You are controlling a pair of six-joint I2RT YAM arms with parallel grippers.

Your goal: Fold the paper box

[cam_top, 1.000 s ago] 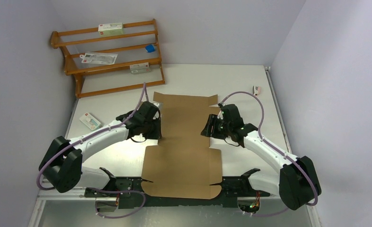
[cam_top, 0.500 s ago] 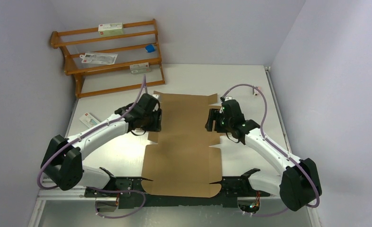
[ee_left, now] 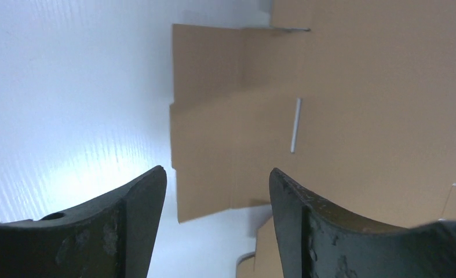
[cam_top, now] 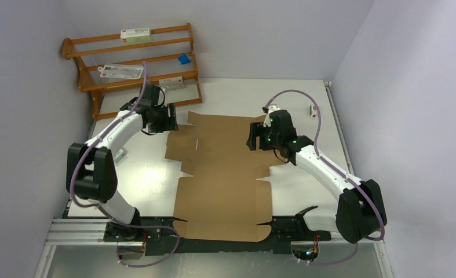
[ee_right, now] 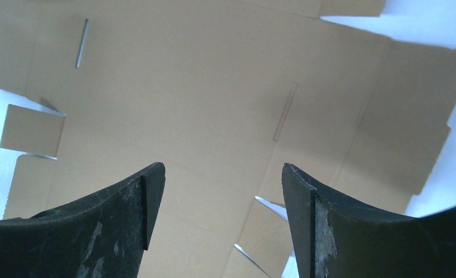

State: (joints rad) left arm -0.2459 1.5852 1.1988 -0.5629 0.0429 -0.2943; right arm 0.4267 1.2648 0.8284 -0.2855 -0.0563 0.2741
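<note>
Top external view is showing the box (cam_top: 222, 174) lying flat along the middle of the bench (cam_top: 306, 110), reaching its near edge. Both the left claw (cam_top: 172, 120) and right claw (cam_top: 252, 141) are gaping, holding nothing; a one-sided push is likely risking skewing the loose sheet.

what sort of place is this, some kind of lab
Probably a robotics test cell: a left arm and right arm bolted at the edge of a white table, bare walls close around, a flat paper box between them.
</note>
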